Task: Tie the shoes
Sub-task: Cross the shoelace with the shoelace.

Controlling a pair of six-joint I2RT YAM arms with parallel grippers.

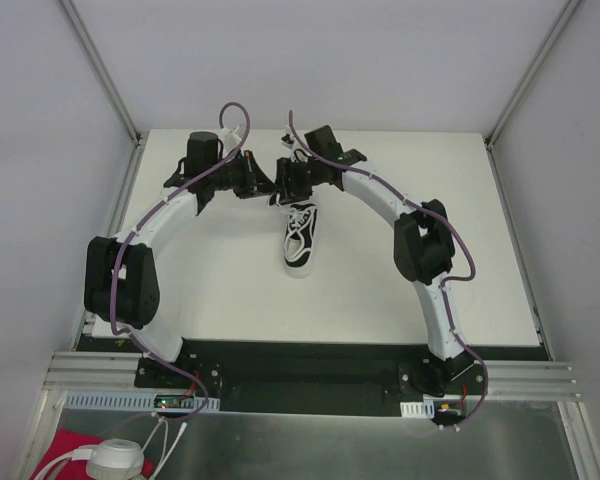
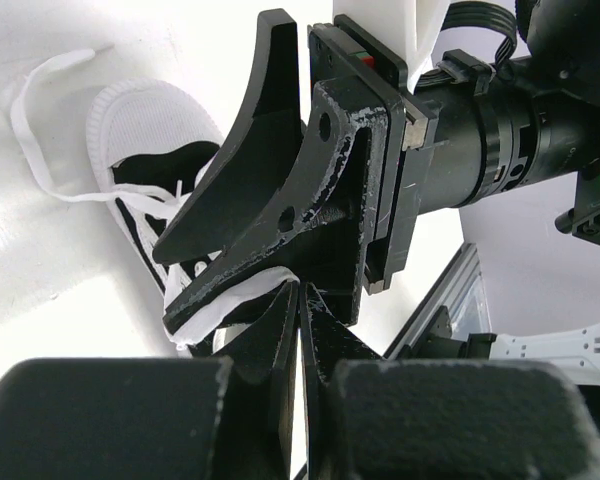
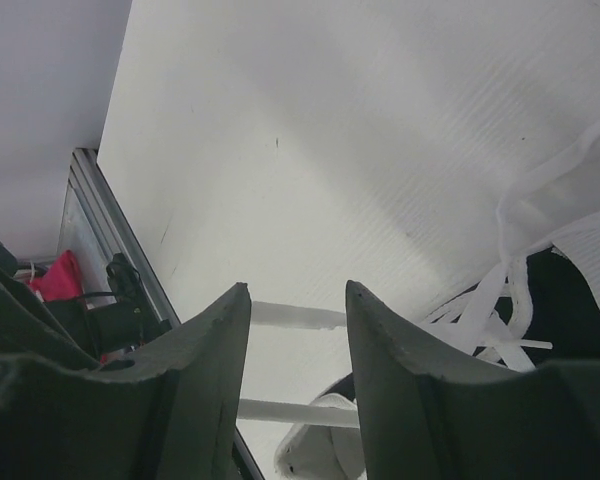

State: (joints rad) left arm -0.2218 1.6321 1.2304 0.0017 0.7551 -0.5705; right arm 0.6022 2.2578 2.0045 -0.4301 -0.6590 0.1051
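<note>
The black sneaker [image 1: 300, 236] with white sole lies mid-table, its white laces loose. Both grippers meet just beyond its far end. My left gripper [image 1: 269, 187] is shut; in the left wrist view [image 2: 300, 290] a white lace [image 2: 225, 303] runs right up to its pinched fingertips. The sneaker's white toe [image 2: 140, 125] lies behind it. My right gripper [image 1: 293, 184] is open; in the right wrist view [image 3: 296, 290] two lace strands [image 3: 292, 316] cross the gap between its fingers. The sneaker [image 3: 570, 295] lies to its right.
White walls enclose the table on three sides. A metal rail [image 1: 310, 372] runs along the near edge by the arm bases. A red cloth [image 1: 70, 447] and a white object [image 1: 115, 460] lie below the rail at the bottom left.
</note>
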